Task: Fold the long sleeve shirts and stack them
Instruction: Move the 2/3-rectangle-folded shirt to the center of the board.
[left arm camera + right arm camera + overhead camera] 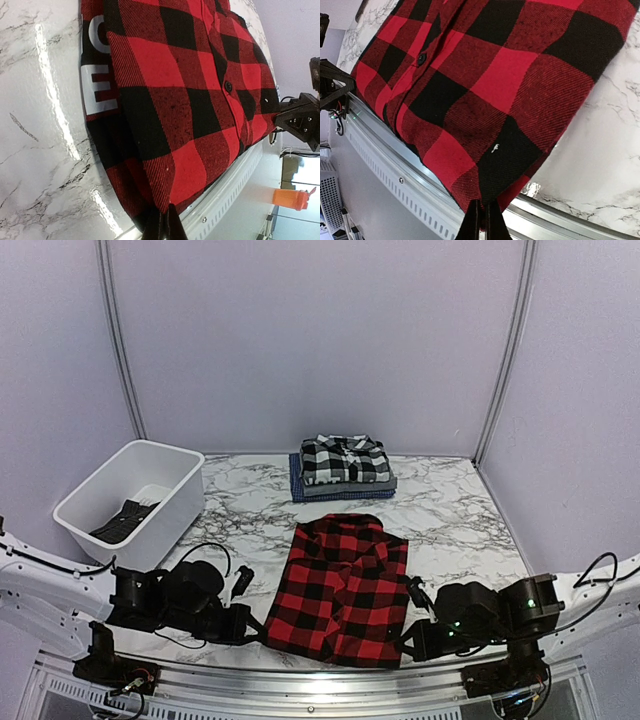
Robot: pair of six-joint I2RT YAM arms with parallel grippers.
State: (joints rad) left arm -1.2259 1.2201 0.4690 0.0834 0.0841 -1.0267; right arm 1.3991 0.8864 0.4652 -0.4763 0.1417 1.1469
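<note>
A red-and-black check shirt [345, 585] lies folded lengthwise on the marble table [450, 510], its hem at the near edge. My left gripper [262, 625] is shut on the hem's near left corner [162, 202]. My right gripper [408, 642] is shut on the near right corner [485, 192]. At the back sits a stack with a black-and-white plaid shirt [343, 460] on top of a grey one and a blue one [297, 487]. In the left wrist view a white-lettered label [97, 80] shows at the shirt's folded side.
A white plastic tub [135, 498] stands at the left with dark cloth [125, 520] in it. A metal rail [330, 680] runs along the table's near edge. Pale booth walls close the back and sides.
</note>
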